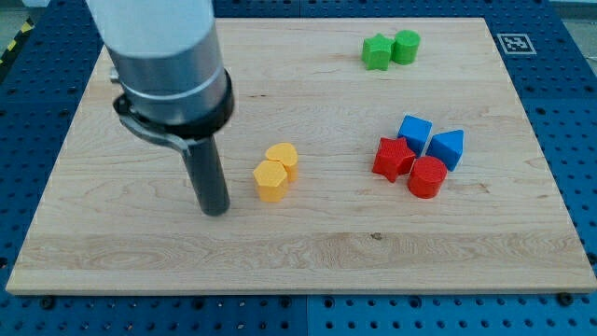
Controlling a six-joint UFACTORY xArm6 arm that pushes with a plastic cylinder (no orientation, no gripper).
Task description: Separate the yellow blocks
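The two yellow blocks, a yellow hexagonal block (270, 180) nearer and a yellow rounded block (284, 158) just behind it, sit touching near the desk (308, 252) centre, so the separation looks not yet done. My tip (215, 211) rests on the desk just left of them, apart from both. The end effector is a plain rod with nothing to open or close. The next move probably calls for wedging between the pair. The red, blue and green blocks lie well right, out of the way
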